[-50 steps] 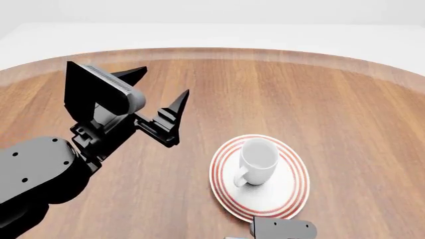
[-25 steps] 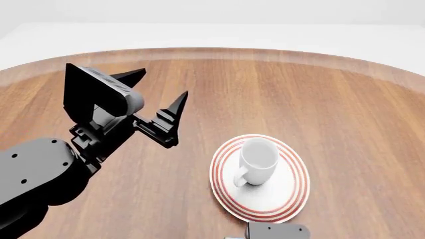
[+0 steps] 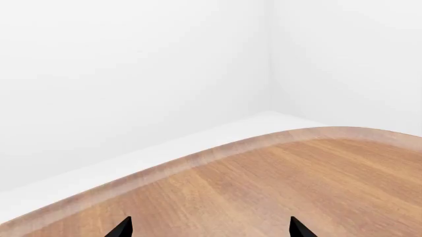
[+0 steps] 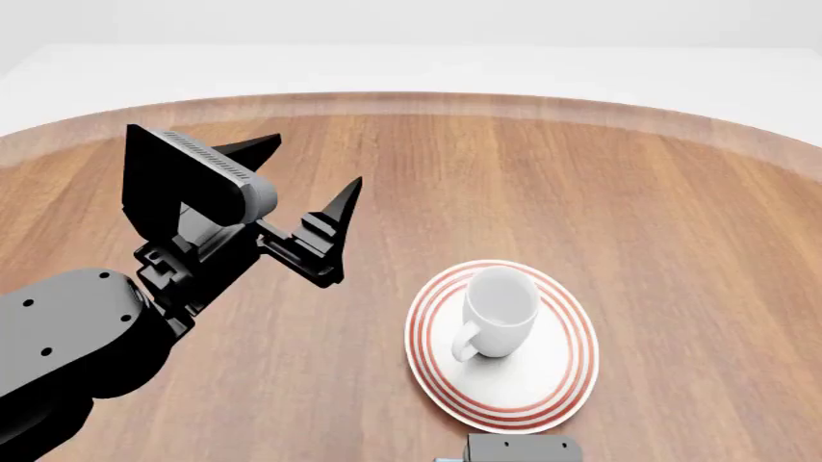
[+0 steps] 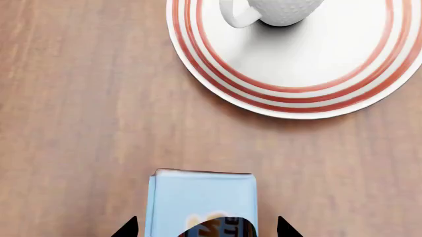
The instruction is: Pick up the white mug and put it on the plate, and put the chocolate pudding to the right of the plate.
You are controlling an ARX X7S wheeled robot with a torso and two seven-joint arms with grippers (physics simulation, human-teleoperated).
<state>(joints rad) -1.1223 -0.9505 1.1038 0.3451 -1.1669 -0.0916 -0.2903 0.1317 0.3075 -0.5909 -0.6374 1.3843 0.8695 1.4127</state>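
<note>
The white mug (image 4: pixel 500 309) stands upright on the plate (image 4: pixel 567 383), its handle turned to the near left. In the right wrist view the mug (image 5: pixel 285 9) and the plate (image 5: pixel 316 69) lie just beyond the chocolate pudding (image 5: pixel 201 200), a light blue box lying flat on the wood. My right gripper (image 5: pixel 205 228) is open with one fingertip on each side of the box, a small gap at both sides. In the head view only its black body (image 4: pixel 521 449) shows at the bottom edge. My left gripper (image 4: pixel 308 171) hovers open and empty, left of the plate.
The round wooden table (image 4: pixel 603 173) has a raised lighter rim at the back, with white floor and walls beyond. The left wrist view shows my left gripper (image 3: pixel 209 228) over bare wood near the table's curved edge (image 3: pixel 197 160).
In the head view my right gripper's body has slid lower and a little left along the bottom edge, away from the plate. The left arm has barely shifted. Mug and plate are unmoved.
</note>
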